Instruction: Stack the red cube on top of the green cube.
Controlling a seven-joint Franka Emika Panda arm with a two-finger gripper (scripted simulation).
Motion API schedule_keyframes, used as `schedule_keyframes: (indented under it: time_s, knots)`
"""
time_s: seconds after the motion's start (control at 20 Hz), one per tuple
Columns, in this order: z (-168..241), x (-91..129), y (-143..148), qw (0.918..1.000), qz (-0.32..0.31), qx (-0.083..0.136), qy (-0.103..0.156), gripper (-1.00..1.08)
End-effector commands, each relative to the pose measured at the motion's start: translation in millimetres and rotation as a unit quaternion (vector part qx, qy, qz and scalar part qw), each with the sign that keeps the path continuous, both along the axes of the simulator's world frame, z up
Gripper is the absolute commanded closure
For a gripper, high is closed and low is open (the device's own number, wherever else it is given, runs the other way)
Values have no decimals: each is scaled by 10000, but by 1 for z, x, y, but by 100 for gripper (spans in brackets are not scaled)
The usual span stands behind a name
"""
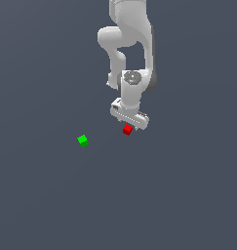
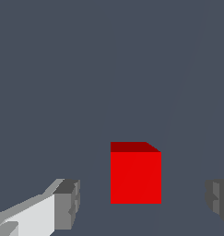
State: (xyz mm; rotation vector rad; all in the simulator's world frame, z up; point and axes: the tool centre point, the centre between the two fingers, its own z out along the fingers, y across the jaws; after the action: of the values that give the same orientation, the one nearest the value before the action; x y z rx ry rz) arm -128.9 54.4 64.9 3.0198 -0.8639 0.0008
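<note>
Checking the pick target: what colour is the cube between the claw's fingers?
Red cube, best seen in the wrist view.

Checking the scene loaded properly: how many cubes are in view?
2. The red cube sits just under the gripper, between its open fingers. The green cube lies apart, toward the exterior view's left. None seems hidden.

Small red cube sat flat on the dark counter, sharp-edged & plain, w/ a same-sized bright green cube lying well apart toward exterior view's left, both unstacked.
</note>
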Motion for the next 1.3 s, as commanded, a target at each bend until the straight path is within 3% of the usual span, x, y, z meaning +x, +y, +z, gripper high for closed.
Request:
schedule_keyframes:
  time_s: [0.0, 0.65, 0.7, 1.25]
  knots:
    - [-7, -1, 0, 10000, -2, 0, 3, -92]
    - [-45, -1, 1, 10000, -18, 4, 2, -92]
    - [-45, -1, 1, 10000, -18, 4, 2, 108]
    - [-44, -1, 1, 10000, -17, 6, 0, 108]
